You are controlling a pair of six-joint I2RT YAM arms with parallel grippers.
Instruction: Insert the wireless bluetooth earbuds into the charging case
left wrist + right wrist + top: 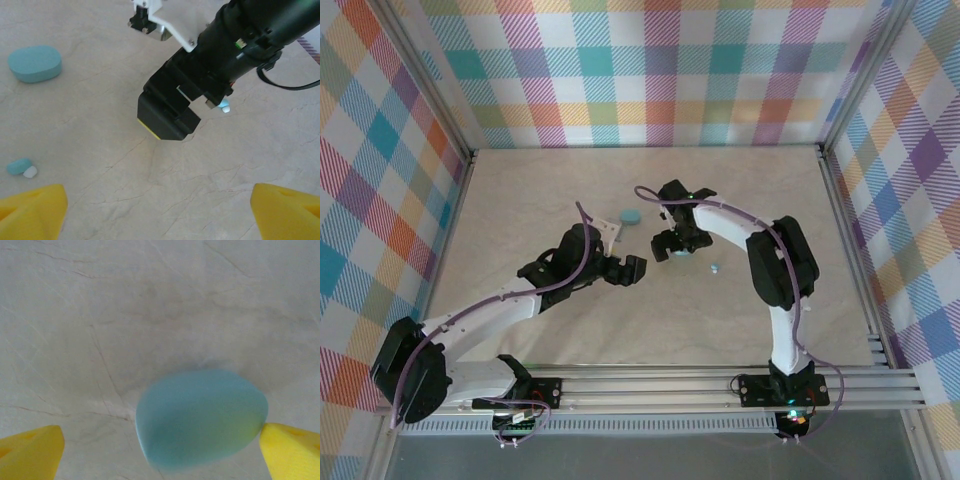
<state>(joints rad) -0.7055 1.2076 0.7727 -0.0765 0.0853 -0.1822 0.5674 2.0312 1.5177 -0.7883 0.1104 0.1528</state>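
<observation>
Trouble is likeliest at the right gripper (160, 455), whose jaws stand wide open over a blurred blue case (200, 417). That case lies off-centre between the fingers, toward 5 o'clock in the right wrist view, with its edge at the right fingertip (292, 450); whether they touch I cannot tell. A close from this offset would probably let one pad meet the case first and shove it across the smooth table (100, 315). It could also pinch the rounded shell near its rim so that it squirts out. I cannot tell if the lid is open, so a squeeze might also snap it shut before any earbud goes in.

Left gripper (160, 215) is open too, with nothing between its yellow fingertips (32, 210). One earbud (20, 166) lies on the table at 10 o'clock from it, with a small white piece (30, 172) touching it. A second case (35, 63) rests at 11 o'clock, well apart. Another earbud (225, 106) peeks from behind the right gripper at 1 o'clock. The grippers work close together, so a reach for either earbud could clip the other arm. Buds this tiny would roll or flick away under a misplaced pad.
</observation>
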